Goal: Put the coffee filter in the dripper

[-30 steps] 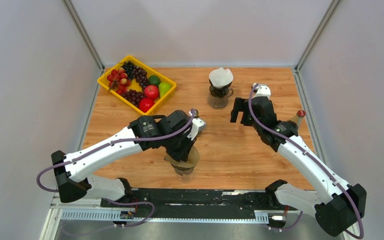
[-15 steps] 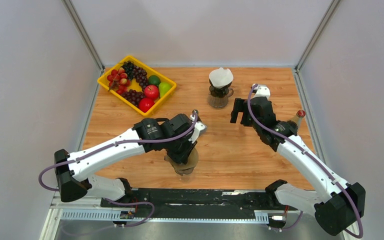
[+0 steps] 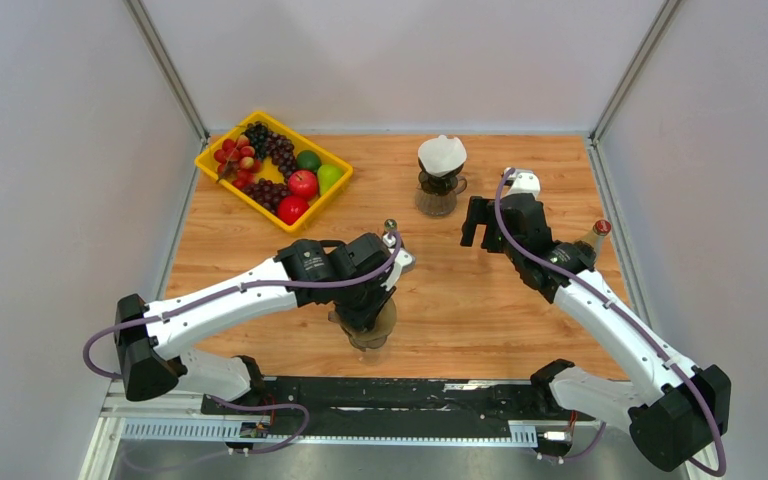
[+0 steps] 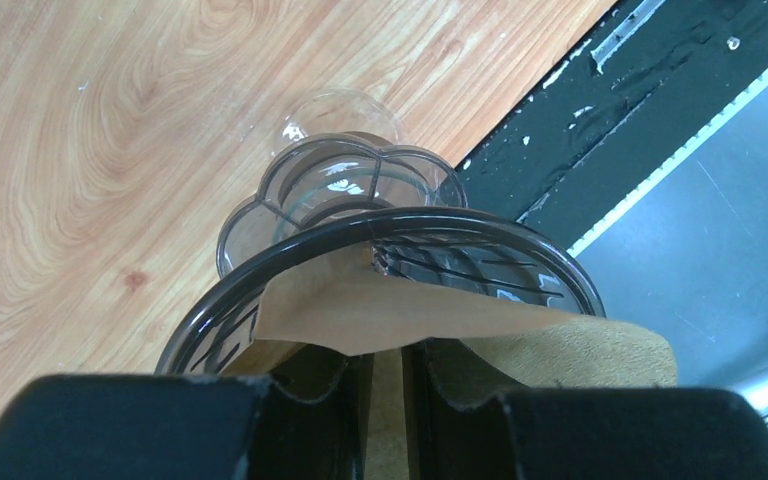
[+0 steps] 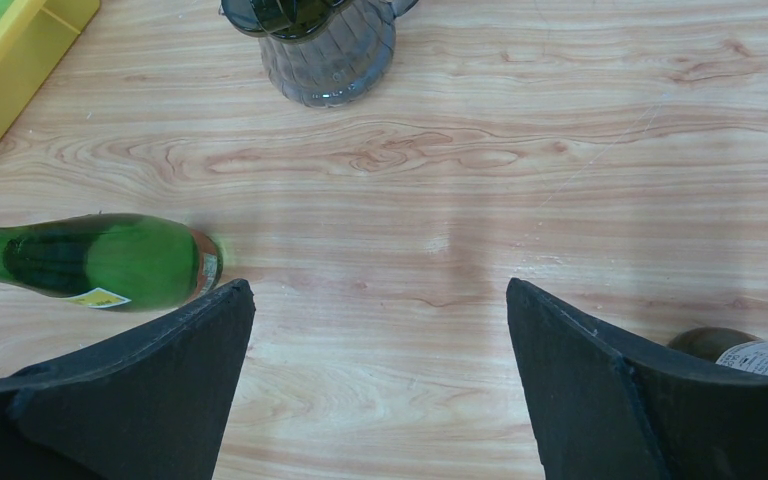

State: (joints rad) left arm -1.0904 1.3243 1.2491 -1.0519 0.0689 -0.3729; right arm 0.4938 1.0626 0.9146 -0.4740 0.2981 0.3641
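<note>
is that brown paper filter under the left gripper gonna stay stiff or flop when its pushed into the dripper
Probably floppy: the brown filter is thin paper, bowing where the left gripper presses it. Likely very light, so it may spring back rather than seat against the dripper ribs. It looks easy to crumple if pushed hard.

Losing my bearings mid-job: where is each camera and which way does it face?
Top external: above, behind the robot, looking down on the table; both arms visible.
Left wrist: looks down past the left gripper at the brown filter and dripper.
Right wrist: looks across the table past the open right gripper toward the glass server.
Shared: top external also shows that server.
</note>
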